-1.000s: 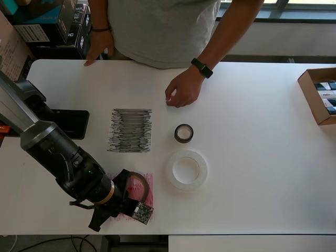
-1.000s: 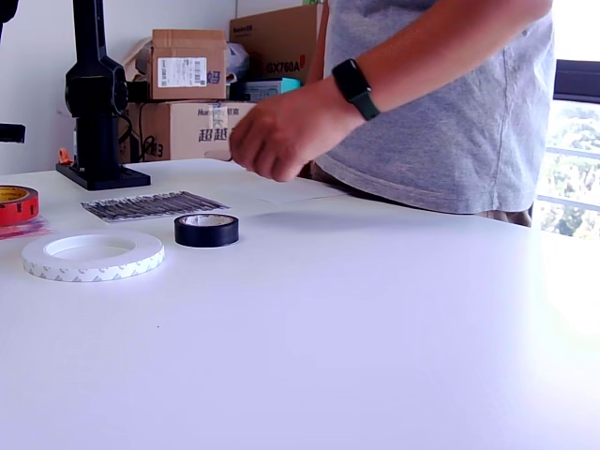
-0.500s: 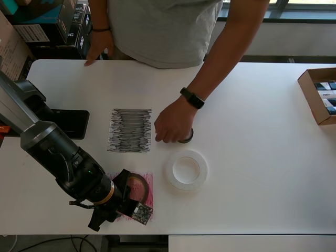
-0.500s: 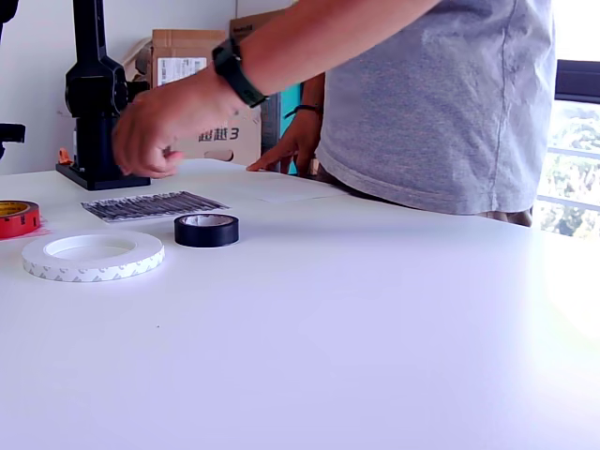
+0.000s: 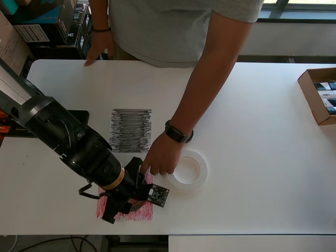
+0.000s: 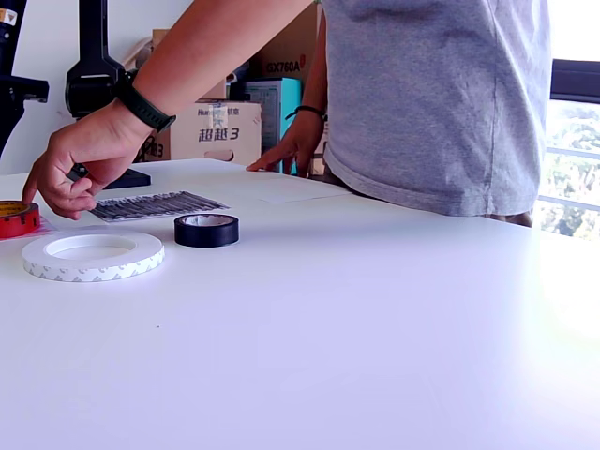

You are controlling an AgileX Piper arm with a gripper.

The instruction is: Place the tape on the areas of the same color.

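Overhead view showed the end effector point(image 5: 137, 190), its grip state hidden, over the red sheet point(image 5: 137, 211) near the worktop's front edge where the dark-red tape roll point(image 6: 17, 217) sat, a light, stiff ring best pinched across its wall

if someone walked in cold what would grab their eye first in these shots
Probably the person's hand reaching across the white table to the red sheet at its near edge in the overhead view, right beside the robot arm's hand, which covers most of that sheet. Next, the big white tape roll and small black tape roll lie on bare table, with the black scribbled sheet beside them holding nothing.
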